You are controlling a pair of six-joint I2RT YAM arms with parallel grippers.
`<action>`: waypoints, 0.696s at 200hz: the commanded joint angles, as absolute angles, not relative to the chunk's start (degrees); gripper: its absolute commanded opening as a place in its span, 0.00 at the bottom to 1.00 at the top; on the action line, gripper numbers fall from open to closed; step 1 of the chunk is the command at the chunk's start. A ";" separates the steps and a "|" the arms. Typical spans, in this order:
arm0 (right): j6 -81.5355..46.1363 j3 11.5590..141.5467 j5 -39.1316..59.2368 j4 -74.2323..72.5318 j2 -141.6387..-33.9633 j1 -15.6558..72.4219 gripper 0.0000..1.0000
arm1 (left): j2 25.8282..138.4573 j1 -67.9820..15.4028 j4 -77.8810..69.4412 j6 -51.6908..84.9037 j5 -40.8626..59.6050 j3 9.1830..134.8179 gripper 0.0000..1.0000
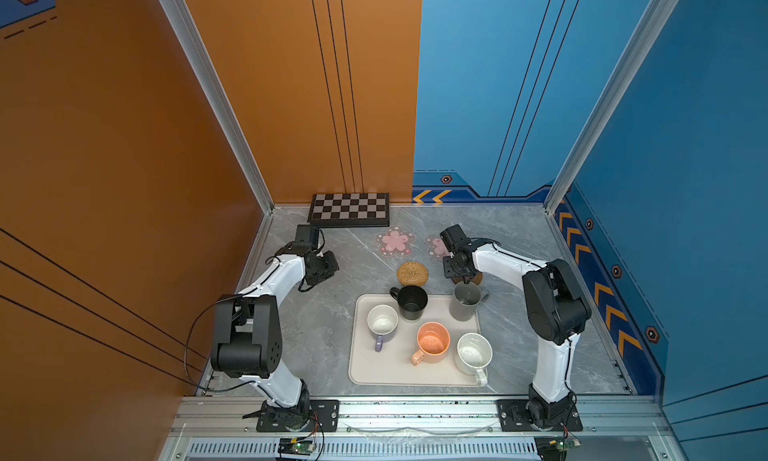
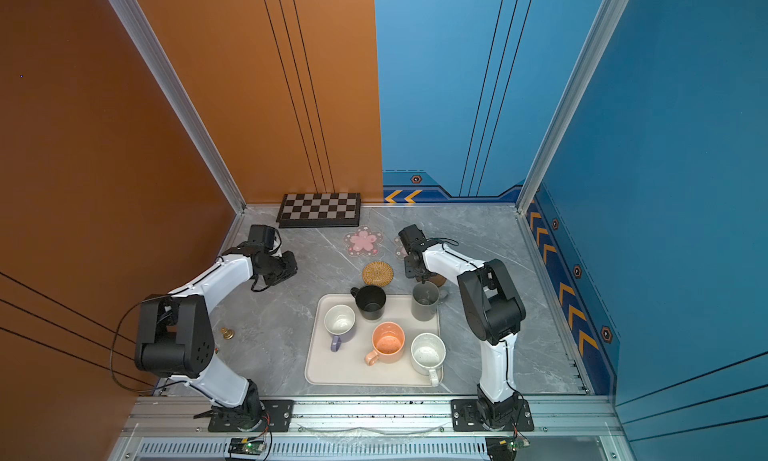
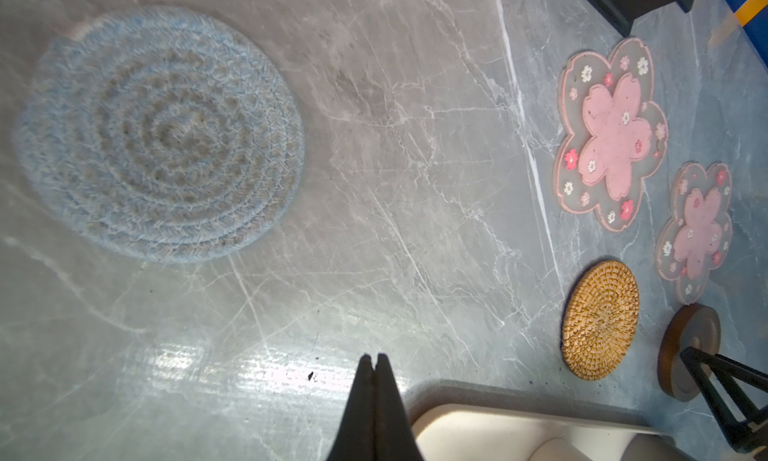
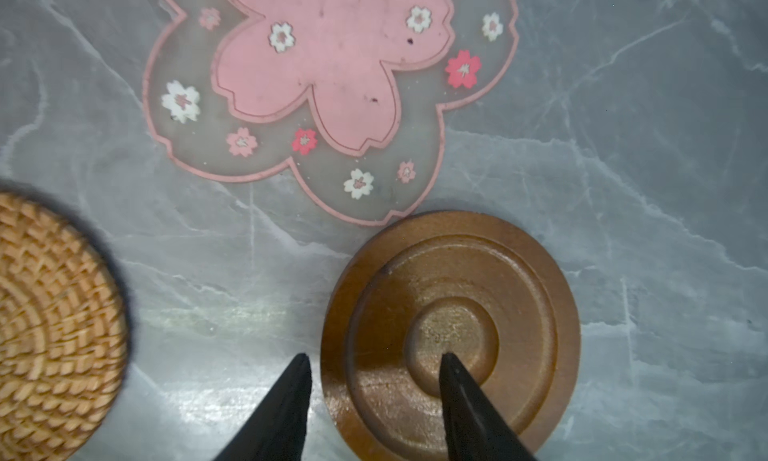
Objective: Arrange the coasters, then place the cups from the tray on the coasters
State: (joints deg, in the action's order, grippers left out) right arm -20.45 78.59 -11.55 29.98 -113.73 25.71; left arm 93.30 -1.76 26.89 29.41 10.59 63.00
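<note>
The cream tray (image 1: 360,373) holds the cups: black (image 1: 411,303), tall grey (image 1: 464,302), lavender (image 1: 382,322), orange (image 1: 433,341) and white speckled (image 1: 473,352). Behind the tray lie two pink flower coasters (image 1: 395,241) (image 3: 696,226), a tan rattan coaster (image 1: 412,273) and a dark-brown wooden coaster (image 4: 451,326). My right gripper (image 4: 376,356) is open and low over the wooden coaster, one finger outside its rim and one over its centre. The pale-blue woven coaster (image 3: 162,135) lies apart on the left. My left gripper (image 3: 372,357) hangs shut and empty near the tray's corner (image 3: 478,421).
A checkered board (image 1: 350,209) lies against the back wall. A small brass piece (image 2: 227,333) stands on the table beside the left arm. Walls close the table on the left, back and right.
</note>
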 commanded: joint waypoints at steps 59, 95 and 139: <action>-20.97 82.30 -16.79 36.93 -118.03 26.11 0.56 | 93.20 -2.05 27.98 29.20 10.91 62.81 0.04; -22.18 81.51 -17.83 37.35 -117.70 25.08 0.55 | 93.17 -2.03 27.95 29.32 11.16 63.03 0.04; -22.63 79.41 -18.32 37.35 -116.07 22.58 0.54 | 93.16 -2.03 27.93 29.59 11.34 63.16 0.04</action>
State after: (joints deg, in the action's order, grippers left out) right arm -21.52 81.36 -15.77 34.09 -116.90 24.25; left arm 93.30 -1.76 26.89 29.43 10.59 63.00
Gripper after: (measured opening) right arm 0.546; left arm 0.053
